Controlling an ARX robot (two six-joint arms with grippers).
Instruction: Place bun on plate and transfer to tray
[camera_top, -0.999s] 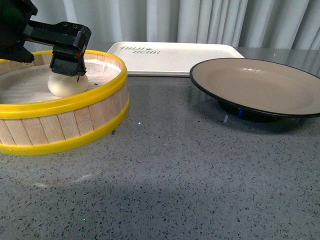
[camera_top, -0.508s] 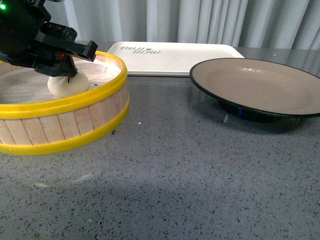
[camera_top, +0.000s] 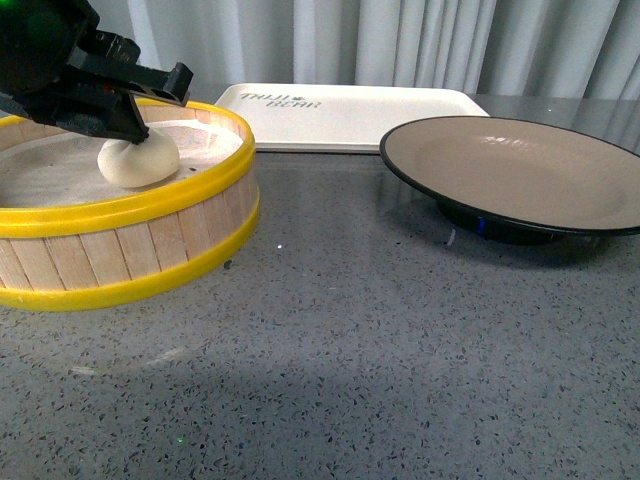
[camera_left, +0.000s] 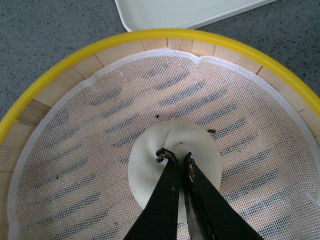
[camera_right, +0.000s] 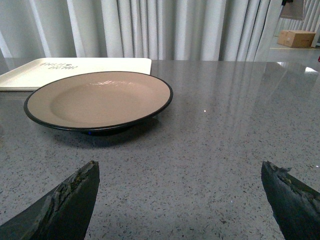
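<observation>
The white bun (camera_top: 139, 160) sits inside the yellow-rimmed steamer basket (camera_top: 140, 250) at the left. My left gripper (camera_top: 128, 122) comes down on it from above, shut on the bun's pleated top. In the left wrist view the two black fingers (camera_left: 167, 185) pinch the middle of the bun (camera_left: 150, 160) over the white mesh liner. The taupe plate (camera_top: 510, 170) with its black rim stands at the right, and the cream tray (camera_top: 350, 115) lies behind it. My right gripper (camera_right: 180, 182) hangs open over bare table, short of the plate (camera_right: 100, 97), and does not show in the front view.
A grey speckled tabletop (camera_top: 350, 360) spreads in front of the basket and plate. Pale curtains (camera_top: 400, 40) close off the back. A cardboard box (camera_right: 297, 37) stands far off in the right wrist view.
The left gripper has come down from above the bun and closed on its top. The bun now sits slightly higher in the basket.
</observation>
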